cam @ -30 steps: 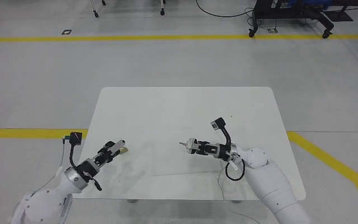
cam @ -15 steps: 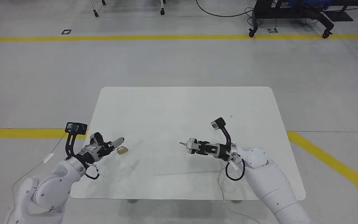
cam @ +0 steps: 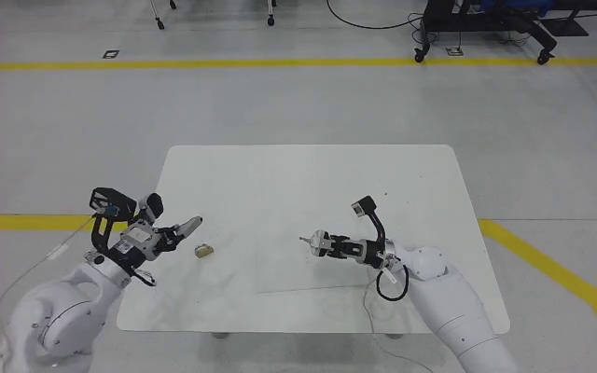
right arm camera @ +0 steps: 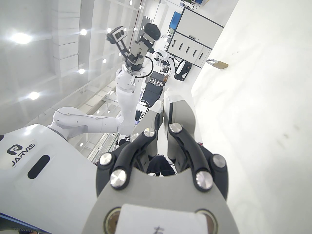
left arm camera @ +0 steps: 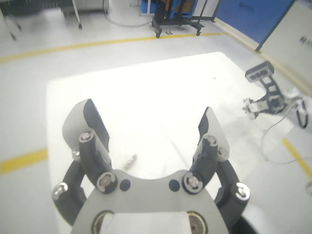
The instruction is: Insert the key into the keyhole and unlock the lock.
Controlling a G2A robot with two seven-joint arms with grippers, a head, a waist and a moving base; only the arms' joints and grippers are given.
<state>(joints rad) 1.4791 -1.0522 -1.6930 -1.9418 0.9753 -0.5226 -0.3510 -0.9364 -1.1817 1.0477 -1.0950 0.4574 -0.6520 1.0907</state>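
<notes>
Nearest the robot, the right tool (right arm camera: 167, 105) is held well above the tabletop (cam: 308, 182), right of the middle, with its fingers pressed shut on the key (cam: 303, 241). Only a thin metal tip of the key shows past the fingertips. The key's long axis runs level across the tabletop and points toward the left side.

At the left edge, the left tool (left arm camera: 148, 105) hangs above the surface with its fingers spread wide and nothing between the pads. It is aimed toward the right, across the tabletop.

The lock (cam: 201, 250) lies flat on the tabletop near the left edge, just beside the open left tool and on its robot side, touching neither tool. It is a small brass padlock. Its long axis runs roughly left to right, in about the same line as the key. In the right wrist view the silver shackle is at the end toward the left edge, and the brass body is at the end facing the key. Key tip and lock are well apart, with bare white surface between them.

Beyond the far edge of the tabletop is pale floor (cam: 93, 121) crossed by a yellow line (cam: 280, 63). Farther off, a dark wheeled cart (cam: 485, 20) stands at the back right.
</notes>
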